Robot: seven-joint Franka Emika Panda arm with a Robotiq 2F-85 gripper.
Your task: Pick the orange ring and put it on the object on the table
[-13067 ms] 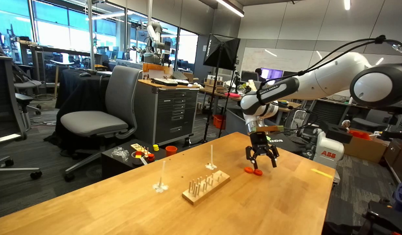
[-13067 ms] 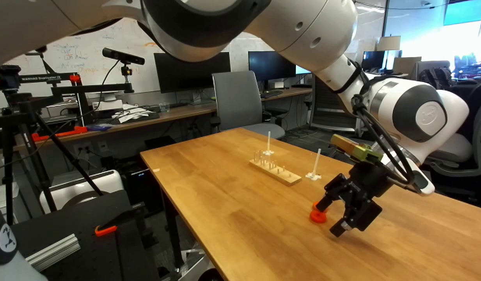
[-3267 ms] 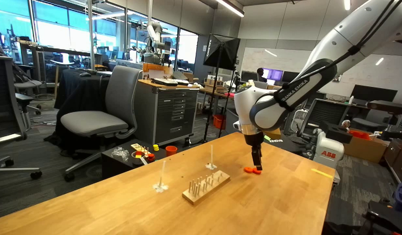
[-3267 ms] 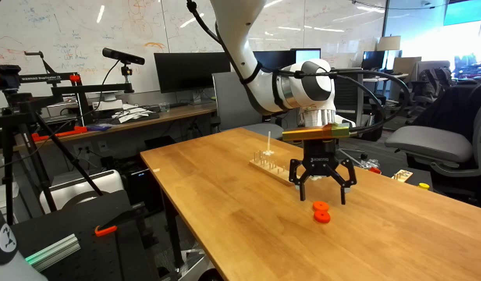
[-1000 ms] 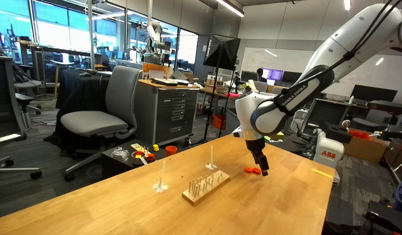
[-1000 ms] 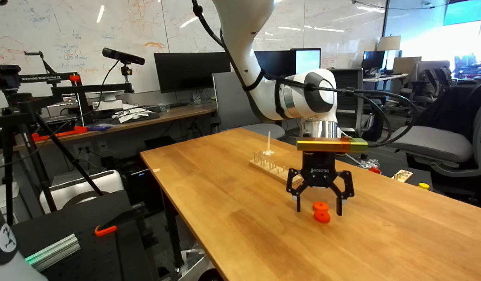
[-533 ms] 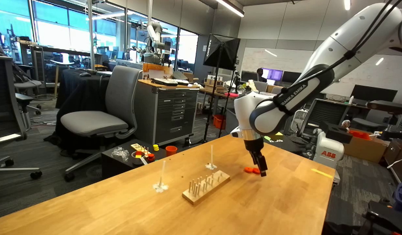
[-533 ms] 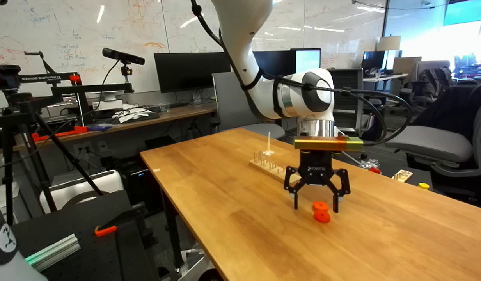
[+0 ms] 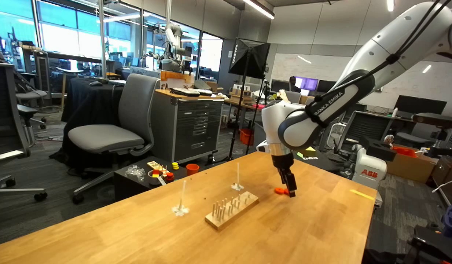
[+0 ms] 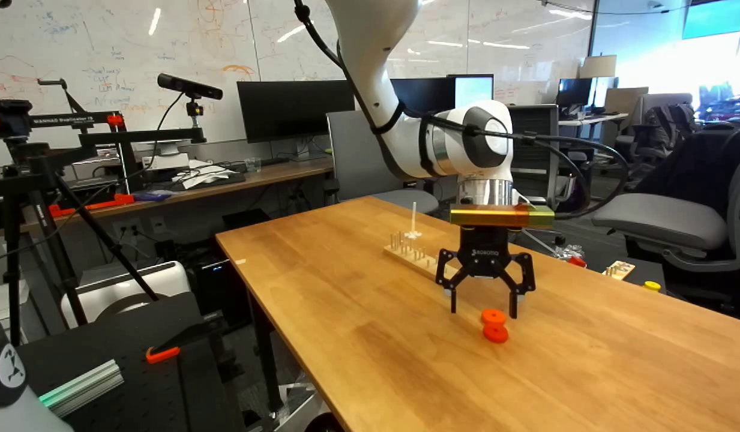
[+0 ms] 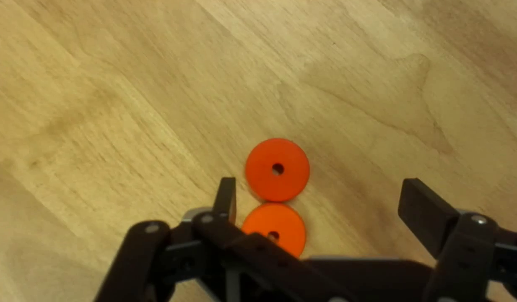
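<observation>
The orange ring [image 9: 279, 190] lies flat on the table, touching the redder red piece [image 10: 496, 333]. It also shows in an exterior view [image 10: 493, 316] and in the wrist view [image 11: 285, 222], where a finger linkage hides its lower left part; the red piece [image 11: 277, 184] is fully visible there. My gripper [image 10: 484, 313] is open and empty, a little above the table, with its fingertips to either side of the pair in the wrist view [image 11: 319, 184]. Both pieces sit nearer the left finger there. The pegged wooden board [image 9: 236, 213] lies apart from the rings; my gripper partly hides it in an exterior view [image 10: 418, 267].
Two thin upright rods, one near the board [image 9: 238, 176] and one further along [image 9: 183, 194], stand on whitish feet. A low black stand [image 9: 128, 190] beside the table carries another pegged board [image 9: 152, 165], yellow rings [image 9: 175, 166] and an orange cup [image 9: 192, 169].
Since 13 s ago my wrist has turned and the red piece has shifted slightly. Over the last second my gripper rose slightly and moved left in both exterior views, staying open.
</observation>
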